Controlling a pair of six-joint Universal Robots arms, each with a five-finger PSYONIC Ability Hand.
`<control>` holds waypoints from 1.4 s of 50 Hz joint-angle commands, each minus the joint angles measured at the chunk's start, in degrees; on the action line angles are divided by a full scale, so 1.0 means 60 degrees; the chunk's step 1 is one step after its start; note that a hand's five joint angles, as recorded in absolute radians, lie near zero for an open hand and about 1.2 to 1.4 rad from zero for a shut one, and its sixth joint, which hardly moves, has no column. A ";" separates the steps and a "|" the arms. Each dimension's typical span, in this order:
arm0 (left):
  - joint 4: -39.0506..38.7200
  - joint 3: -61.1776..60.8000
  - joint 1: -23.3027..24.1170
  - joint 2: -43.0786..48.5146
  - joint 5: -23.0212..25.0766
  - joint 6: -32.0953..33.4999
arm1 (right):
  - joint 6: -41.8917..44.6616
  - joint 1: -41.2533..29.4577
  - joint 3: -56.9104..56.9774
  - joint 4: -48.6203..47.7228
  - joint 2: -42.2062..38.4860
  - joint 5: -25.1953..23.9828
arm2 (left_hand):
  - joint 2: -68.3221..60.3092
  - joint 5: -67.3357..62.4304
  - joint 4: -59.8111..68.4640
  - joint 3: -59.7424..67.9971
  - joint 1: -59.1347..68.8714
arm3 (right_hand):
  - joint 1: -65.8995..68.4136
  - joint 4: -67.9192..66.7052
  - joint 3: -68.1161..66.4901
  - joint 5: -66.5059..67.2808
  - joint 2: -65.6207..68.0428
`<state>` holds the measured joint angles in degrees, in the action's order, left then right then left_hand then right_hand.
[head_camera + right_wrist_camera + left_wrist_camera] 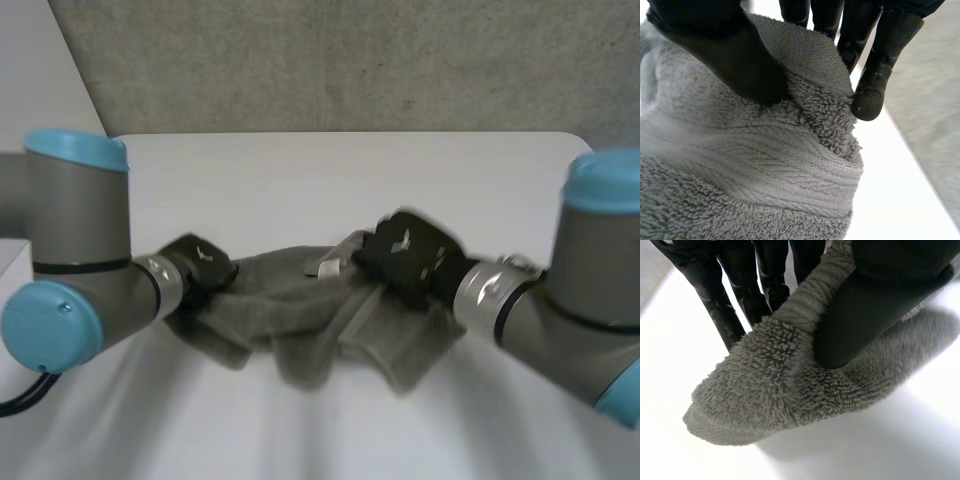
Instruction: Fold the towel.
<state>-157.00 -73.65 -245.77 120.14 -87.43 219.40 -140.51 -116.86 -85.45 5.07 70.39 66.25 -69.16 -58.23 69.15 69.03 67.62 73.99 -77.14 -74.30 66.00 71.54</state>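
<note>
Where the two grey arms reach in from either side, the left hand (200,262) pinches one end of the grey towel (290,310), its thumb pressing the pile against the fingers (720,305) behind. The right hand (405,255) clamps the other end the same way, thumb on top, beside a small white label (328,266). The towel sags in folds between them over the white table (350,170). Beyond stands a concrete wall (350,60).

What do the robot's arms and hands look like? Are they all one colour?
No. The left arm and right arm are thick grey tubes with rounded light-blue caps at the joints. A silvery ring sits at the wrist. The left hand and right hand are black, with glossy fingers.
</note>
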 commanded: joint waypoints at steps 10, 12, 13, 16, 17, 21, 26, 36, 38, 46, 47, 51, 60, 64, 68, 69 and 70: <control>0.1043 0.0322 0.0956 -0.4522 0.0623 -0.2844 | -0.2010 0.1765 0.2007 0.3162 0.3824 -0.0290 | -0.1806 -0.1962 0.1808 0.1829 0.2063 | 0.1002 -0.0477 -0.0950 0.0666 0.1410; 0.1103 0.0322 0.0942 -0.4787 0.0945 -0.3049 | -0.2142 0.1941 0.2285 0.3748 0.3884 -0.0334 | -0.1806 -0.1962 0.1808 0.1829 0.2063 | 0.1002 -0.0477 -0.0950 0.0666 0.1410; 0.1118 0.0322 0.0927 -0.4964 0.1267 -0.3240 | -0.2143 0.1942 0.2288 0.3754 0.3884 -0.0334 | -0.1806 -0.1962 0.1808 0.1829 0.2063 | 0.1002 -0.0477 -0.0950 0.0666 0.1410; 0.1118 0.0322 0.0840 -0.5039 0.1868 -0.3548 | -0.2289 0.2235 0.2508 0.4545 0.3884 -0.0393 | -0.1806 -0.1962 0.1808 0.1829 0.2063 | 0.1002 -0.0477 -0.0950 0.0666 0.1410; 0.1118 0.0322 0.0839 -0.5039 0.1871 -0.3549 | -0.2289 0.2351 0.2522 0.4704 0.3826 -0.0408 | -0.1806 -0.1962 0.1808 0.1829 0.2063 | 0.1002 -0.0477 -0.0950 0.0666 0.1410; 0.1089 0.0322 0.0504 -0.4472 0.2163 -0.3842 | -0.2304 0.2659 0.2508 0.4720 0.2835 -0.0568 | -0.1806 -0.1962 0.1808 0.1829 0.2063 | 0.1002 -0.0477 -0.0950 0.0666 0.1410; 0.1088 0.0613 0.0312 -0.2467 0.2120 -0.3930 | -0.2304 0.2631 0.2654 0.4721 0.0917 -0.0774 | -0.1806 -0.1962 0.1808 0.1829 0.2063 | 0.1002 -0.0477 -0.0950 0.0666 0.1410; -0.0376 0.1860 0.0224 0.1465 0.1534 -0.4692 | -0.3662 0.2294 0.3547 0.3070 -0.2894 -0.0482 | -0.1806 -0.1962 0.1808 0.1829 0.2063 | 0.1002 -0.0477 -0.0950 0.0666 0.1410; -0.0933 0.1918 0.0195 0.1758 0.1270 -0.4985 | -0.3945 0.2279 0.3533 0.2684 -0.3118 -0.0393 | -0.1806 -0.1962 0.1808 0.1829 0.2063 | -0.0109 0.0634 0.0161 -0.0445 0.0298; -0.2413 0.1699 0.0033 0.1407 0.0025 -0.6069 | -0.4047 0.2221 0.2889 0.1835 -0.2122 -0.0291 | 0.9852 0.9697 -0.9851 -0.9830 -0.9596 | -1.0664 1.1189 1.0716 -1.1000 -1.0257; -0.2427 0.1597 -0.0010 0.0957 -0.0048 -0.6127 | -0.3931 0.2206 0.2599 0.1646 -0.1657 -0.0407 | 0.9852 0.9697 -0.9851 -0.9830 -0.9596 | -1.0664 1.1189 1.0716 -1.1000 -1.0257; -0.2471 0.0968 -0.0084 -0.0391 -0.0019 -0.6142 | -0.3359 0.2206 0.1907 0.1044 -0.0818 -0.0862 | 0.9852 0.9697 -0.9851 -0.9830 -0.9596 | -1.0664 1.1189 1.0716 -1.1000 -1.0257; -0.2471 0.0058 0.0151 -0.1904 -0.0034 -0.6128 | -0.0726 0.1696 0.0590 0.0663 0.0193 -0.1067 | 0.9768 0.9613 -0.9767 -0.9746 -0.9512 | -0.8807 0.9331 0.8858 -0.9143 -0.8399; -0.2456 -0.0540 0.0661 -0.2211 -0.0048 -0.6098 | 0.0096 0.1182 0.0443 0.0619 -0.0142 -0.0979 | 0.9544 0.9389 -0.9543 -0.9522 -0.9288 | -0.8715 0.9240 0.8767 -0.9051 -0.8308; -0.2442 -0.1129 0.0986 -0.2255 -0.0107 -0.6069 | 0.0390 0.0889 0.0530 0.0619 -0.0625 -0.0921 | 0.9264 0.9108 -0.9262 -0.9242 -0.9007 | -0.8744 0.9269 0.8796 -0.9080 -0.8337; -0.2471 -0.1462 0.1087 -0.2255 -0.0092 -0.6069 | 0.0507 0.0670 0.0617 0.0576 -0.0845 -0.0848 | 0.9264 0.9108 -0.9262 -0.9242 -0.9007 | -0.8716 0.9241 0.8768 -0.9052 -0.8309; -0.2471 -0.1465 0.1088 -0.2255 -0.0092 -0.6069 | 0.0508 0.0668 0.0618 0.0575 -0.0847 -0.0847 | 0.9264 0.9108 -0.9262 -0.9242 -0.9007 | -0.8716 0.9241 0.8768 -0.9052 -0.8309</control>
<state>-171.71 -77.51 -241.84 106.68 -87.81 182.85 -140.01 -109.62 -82.78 8.68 69.53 60.26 -11.07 -1.83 11.02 11.06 10.61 20.63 -20.21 -20.24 11.44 19.56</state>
